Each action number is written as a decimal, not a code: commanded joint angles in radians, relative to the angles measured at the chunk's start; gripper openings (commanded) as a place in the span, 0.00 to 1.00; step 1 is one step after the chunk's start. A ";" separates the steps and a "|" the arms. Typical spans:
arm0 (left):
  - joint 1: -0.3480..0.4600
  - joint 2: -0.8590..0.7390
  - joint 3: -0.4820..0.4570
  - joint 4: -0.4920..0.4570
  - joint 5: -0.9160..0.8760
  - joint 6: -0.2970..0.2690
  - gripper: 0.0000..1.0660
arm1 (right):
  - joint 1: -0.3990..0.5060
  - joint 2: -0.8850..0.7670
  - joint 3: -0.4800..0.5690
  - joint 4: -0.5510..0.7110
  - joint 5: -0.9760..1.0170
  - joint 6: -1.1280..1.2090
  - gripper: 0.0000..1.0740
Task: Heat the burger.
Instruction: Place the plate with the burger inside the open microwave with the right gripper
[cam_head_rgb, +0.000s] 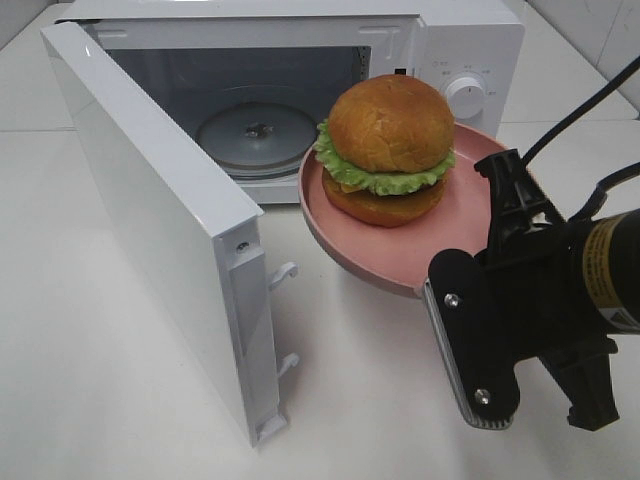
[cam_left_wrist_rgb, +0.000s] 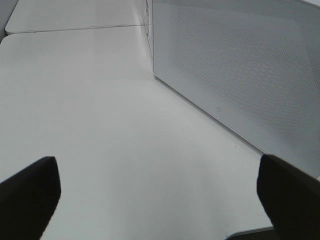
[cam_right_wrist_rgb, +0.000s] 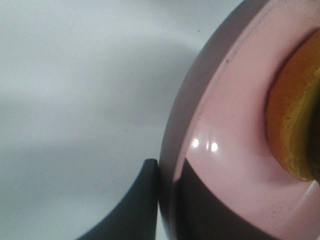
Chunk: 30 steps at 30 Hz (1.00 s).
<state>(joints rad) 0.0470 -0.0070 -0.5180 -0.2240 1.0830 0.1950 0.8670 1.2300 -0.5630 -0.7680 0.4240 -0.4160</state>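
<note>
The white table (cam_head_rgb: 110, 400) is the biggest thing. On it stands the microwave (cam_head_rgb: 470, 40) with its door (cam_head_rgb: 150, 200) swung wide open. Inside is a round glass tray (cam_head_rgb: 255, 130) with nothing on it.

The pink plate (cam_head_rgb: 470, 215) hangs in the air just in front of the opening. It looks a bit tipped. The burger (cam_head_rgb: 388, 145) sits on the plate, on the side near the microwave and away from the claw.

The burger looks light and soft. It is a stack of bun, lettuce and patty, so the parts could slide if it gets bumped or tipped. The top bun is shiny and may be slippery. I think it is best not to squeeze it. The plate looks hard and smooth, so its rim is the place to hold.

The burger stands straight, top bun up. It is round, so it has no long side. Its middle line runs up and down.

The right claw (cam_head_rgb: 440, 285) is pinched shut on the plate's rim, one finger under and one on top. The left claw (cam_left_wrist_rgb: 160, 200) is wide open and holds nothing, near the outer side of the door.
</note>
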 joint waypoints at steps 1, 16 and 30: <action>0.003 -0.012 0.000 0.000 -0.014 -0.004 0.94 | -0.027 -0.008 -0.004 0.068 -0.052 -0.120 0.01; 0.003 -0.012 0.000 0.000 -0.014 -0.004 0.94 | -0.243 -0.008 -0.006 0.547 -0.131 -0.813 0.00; 0.003 -0.012 0.000 0.000 -0.014 -0.004 0.94 | -0.283 -0.008 -0.006 0.755 -0.164 -1.074 0.00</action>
<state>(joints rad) 0.0470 -0.0070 -0.5180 -0.2240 1.0830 0.1950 0.5890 1.2300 -0.5630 -0.0160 0.3480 -1.4840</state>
